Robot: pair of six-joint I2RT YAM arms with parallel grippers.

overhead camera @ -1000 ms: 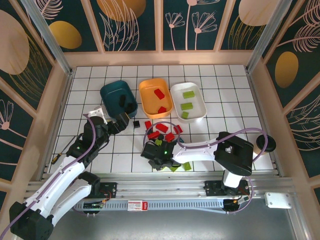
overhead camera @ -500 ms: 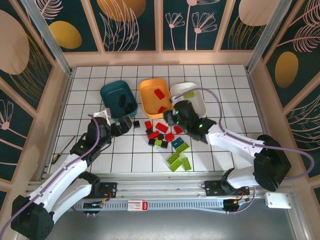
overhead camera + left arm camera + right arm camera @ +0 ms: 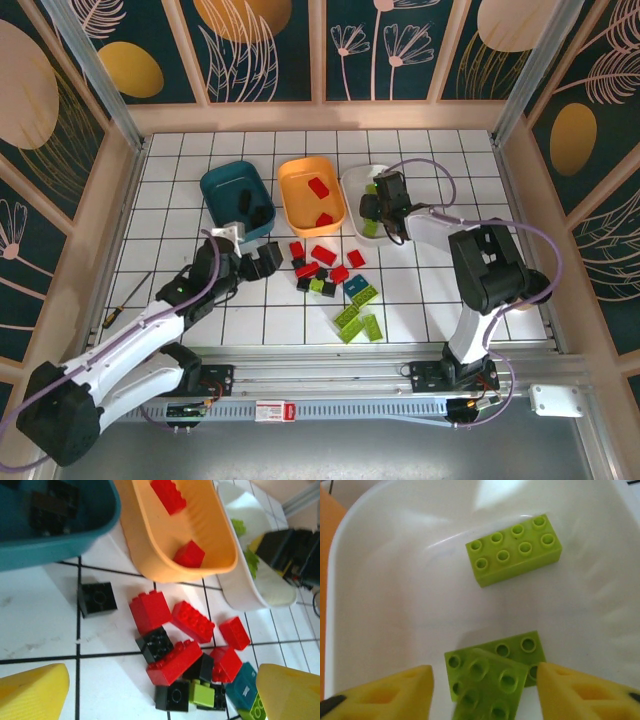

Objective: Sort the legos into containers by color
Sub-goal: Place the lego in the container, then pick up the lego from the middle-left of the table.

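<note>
My right gripper point(image 3: 374, 214) hovers open inside the white container point(image 3: 380, 595), and a blurred lime lego point(image 3: 487, 692) lies loose between its fingers on top of another lime one; a third lime lego point(image 3: 514, 548) rests farther in. The orange container point(image 3: 312, 195) holds two red legos point(image 3: 189, 554), and the dark teal container point(image 3: 237, 197) holds black ones point(image 3: 52, 505). A mixed pile of red, black and lime legos point(image 3: 322, 265) with one teal brick point(image 3: 243, 687) lies on the tiles. My left gripper point(image 3: 266, 262) stands open just left of the pile, straddling it in the left wrist view point(image 3: 160, 675).
Lime bricks point(image 3: 358, 320) lie nearer the table's front edge. A single black square brick point(image 3: 97, 598) sits apart, under the teal tub's rim. A screwdriver point(image 3: 128, 298) lies at the left edge. Wooden walls fence the tiled table.
My right gripper carried a lime brick from the pile to the white tub and opened, letting it go. My left gripper moved right, toward the pile.
</note>
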